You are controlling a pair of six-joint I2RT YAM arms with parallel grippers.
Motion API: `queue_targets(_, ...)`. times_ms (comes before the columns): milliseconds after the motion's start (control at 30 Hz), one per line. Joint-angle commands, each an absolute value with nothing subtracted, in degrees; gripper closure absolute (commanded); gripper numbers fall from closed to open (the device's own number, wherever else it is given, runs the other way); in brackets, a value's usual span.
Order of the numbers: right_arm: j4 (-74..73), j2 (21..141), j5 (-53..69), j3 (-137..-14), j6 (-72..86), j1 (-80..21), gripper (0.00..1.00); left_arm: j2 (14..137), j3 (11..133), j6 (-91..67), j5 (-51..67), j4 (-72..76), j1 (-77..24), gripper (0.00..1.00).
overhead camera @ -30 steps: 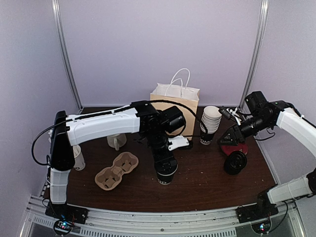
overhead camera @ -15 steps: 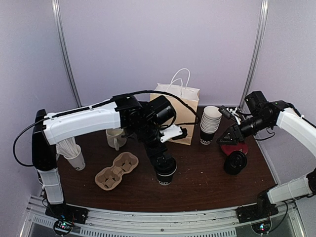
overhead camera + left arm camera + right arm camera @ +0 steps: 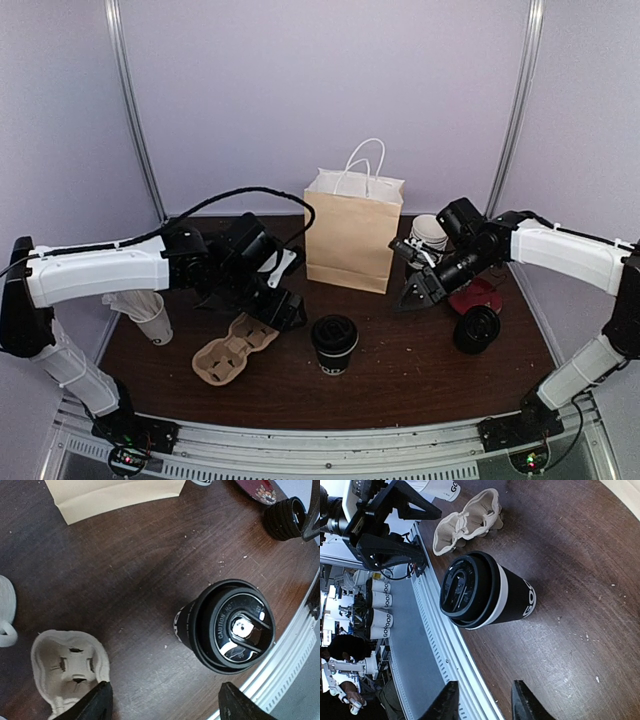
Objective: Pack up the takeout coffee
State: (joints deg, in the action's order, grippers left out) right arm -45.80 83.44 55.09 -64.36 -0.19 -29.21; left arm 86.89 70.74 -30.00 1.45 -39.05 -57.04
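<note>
One takeout cup (image 3: 335, 345), black with its black lid on, stands upright on the counter (image 3: 400, 385) near the front edge, roughly midway between my two arms. My left end effector (image 3: 278, 308) hangs to the cup's left, apart from it, over the right end of the pulp cup carrier (image 3: 232, 348). Its jaws are spread wide with nothing between them. My right end effector (image 3: 412, 297) sits behind and to the right of the cup, also clear of it, near the front right corner of the brown paper bag (image 3: 352, 235). Its jaws are parted more narrowly and are empty too.

From the left wrist I look straight down on the lid (image 3: 240, 630) and see its raised lettering and sip opening, which the overhead view is too coarse to give me. The cup lies ahead and to the right of the fingers (image 3: 95, 705), and one carrier pocket sits just beside the left finger. At the left edge is part of a white mug (image 3: 5, 612) that I cannot make out from above.

From the right wrist I get the cup's side, with a pale band under the lid and white lettering (image 3: 529, 605) on the black wall, and the carrier beyond it.

Only the overhead view shows both arms together. At the right it shows a black round object (image 3: 477, 328); I cannot tell whether that is a cup or lids.
</note>
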Motion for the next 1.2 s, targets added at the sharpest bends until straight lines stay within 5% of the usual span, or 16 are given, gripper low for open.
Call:
queue_targets(0, -39.5, 87.4, 58.7, -65.1, 6.9, -32.2, 0.58, 86.3, 68.3, -40.9, 7.1, -26.1, -56.2, 0.25)
queue_targets(333, -39.0, 96.4, 62.9, -68.3, 9.2, -36.0, 0.53, 91.1, 67.4, -43.4, 14.2, -22.0, -54.8, 0.32)
queue_targets(1167, -40.9, 105.5, 63.1, -72.9, 10.4, -37.4, 0.72, 97.3, 67.7, -40.4, 18.2, -22.3, -54.7, 0.54)
